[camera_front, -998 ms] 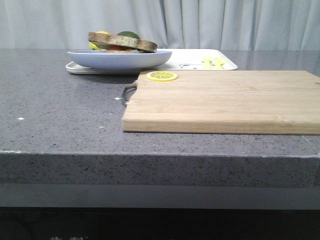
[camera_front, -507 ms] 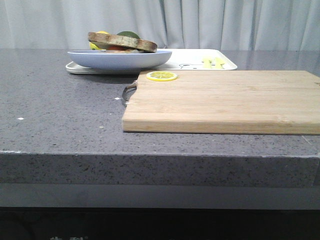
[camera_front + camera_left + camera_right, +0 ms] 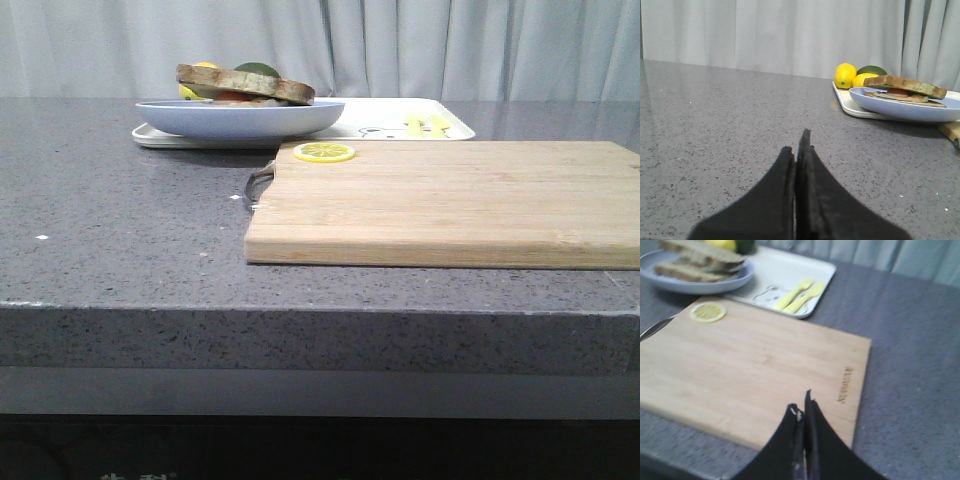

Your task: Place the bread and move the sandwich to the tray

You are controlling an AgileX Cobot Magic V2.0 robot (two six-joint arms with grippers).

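Before the tray (image 3: 440, 131), a cutting board (image 3: 450, 200) bearing a lemon slice (image 3: 323, 152)

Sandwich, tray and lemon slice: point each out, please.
sandwich (image 3: 246, 83), front view, crust edge of top bread slice.
tray (image 3: 785, 271), right wrist view, bare white floor.
lemon slice (image 3: 323, 152), front view, centre of its face.

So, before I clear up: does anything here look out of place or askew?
Mostly tidy. The pale blue round plate with the sandwich overhangs the white rectangular tray, and a lone yellow lemon slice lies on the wooden cutting board.
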